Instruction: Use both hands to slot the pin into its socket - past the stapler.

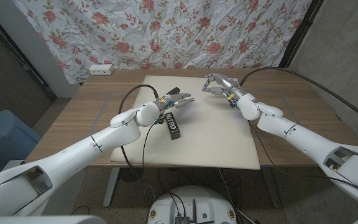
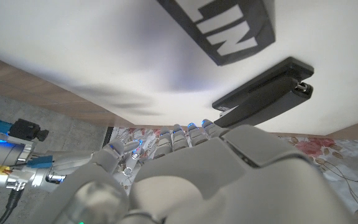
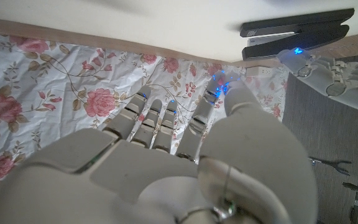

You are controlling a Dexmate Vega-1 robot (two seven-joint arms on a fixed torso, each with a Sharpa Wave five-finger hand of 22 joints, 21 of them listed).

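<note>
A black stapler [image 1: 168, 93] lies on the white mat [image 1: 216, 140], just behind my left hand [image 1: 179, 101]. That hand hovers over the mat with its fingers spread and nothing in them. A black box with white lettering [image 1: 172, 123] lies on the mat under the left wrist. The left wrist view has the box [image 2: 222, 25] and the stapler [image 2: 263, 92] beyond my left hand [image 2: 229, 180]. My right hand [image 1: 219, 83] hangs over the mat's far edge, thumb and index fingertips pinched together, nothing visible in them. The right wrist view shows the stapler [image 3: 297, 31] and my left hand [image 3: 328, 71]. I cannot make out a pin or socket.
The mat covers the middle of the wooden table [image 1: 104, 99]. A white power strip [image 1: 101, 69] sits at the far left edge. A floral curtain [image 1: 166, 25] hangs behind the table. Black cables loop from both arms over the mat.
</note>
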